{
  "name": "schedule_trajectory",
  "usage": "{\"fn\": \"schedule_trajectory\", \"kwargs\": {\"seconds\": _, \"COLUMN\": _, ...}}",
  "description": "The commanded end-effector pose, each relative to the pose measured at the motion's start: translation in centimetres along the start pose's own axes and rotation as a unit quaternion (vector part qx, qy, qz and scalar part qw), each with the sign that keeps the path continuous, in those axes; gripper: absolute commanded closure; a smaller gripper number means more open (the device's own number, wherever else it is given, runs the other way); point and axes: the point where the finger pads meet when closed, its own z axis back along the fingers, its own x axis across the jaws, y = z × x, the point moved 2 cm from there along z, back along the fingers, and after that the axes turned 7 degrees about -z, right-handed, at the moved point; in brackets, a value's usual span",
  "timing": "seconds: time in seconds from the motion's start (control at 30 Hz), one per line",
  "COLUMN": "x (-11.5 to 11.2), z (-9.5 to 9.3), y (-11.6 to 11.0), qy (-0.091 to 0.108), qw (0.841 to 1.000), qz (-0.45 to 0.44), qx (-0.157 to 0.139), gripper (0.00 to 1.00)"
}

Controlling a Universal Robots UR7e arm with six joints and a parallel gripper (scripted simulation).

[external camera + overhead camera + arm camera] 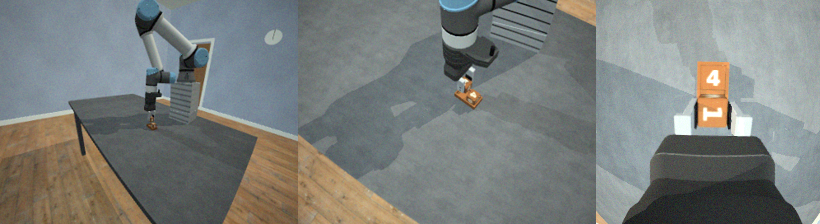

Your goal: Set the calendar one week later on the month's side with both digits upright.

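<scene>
My gripper is shut on an orange cube. In the wrist view the cube's facing side shows a white 1 lying on its side. It hangs just above the near, empty end of the small orange tray. A second orange cube stands in the tray's other end with a white 4 on top. The month's name side is not readable in any view.
The arm's grey ribbed base block stands on the dark table behind and to the right of the tray. The table's near edge borders the wooden floor.
</scene>
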Motion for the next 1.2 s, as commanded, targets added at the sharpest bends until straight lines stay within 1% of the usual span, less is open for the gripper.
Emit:
{"fn": "schedule_trajectory", "kwargs": {"seconds": 0.0, "x": 0.05, "z": 0.03, "y": -0.01, "qy": -0.001, "qw": 1.0, "qz": 0.0, "qx": 0.0, "gripper": 0.43}}
{"fn": "schedule_trajectory", "kwargs": {"seconds": 1.17, "x": 0.05, "z": 0.02, "y": -0.01, "qy": -0.001, "qw": 1.0, "qz": 0.0, "qx": 0.0, "gripper": 0.43}}
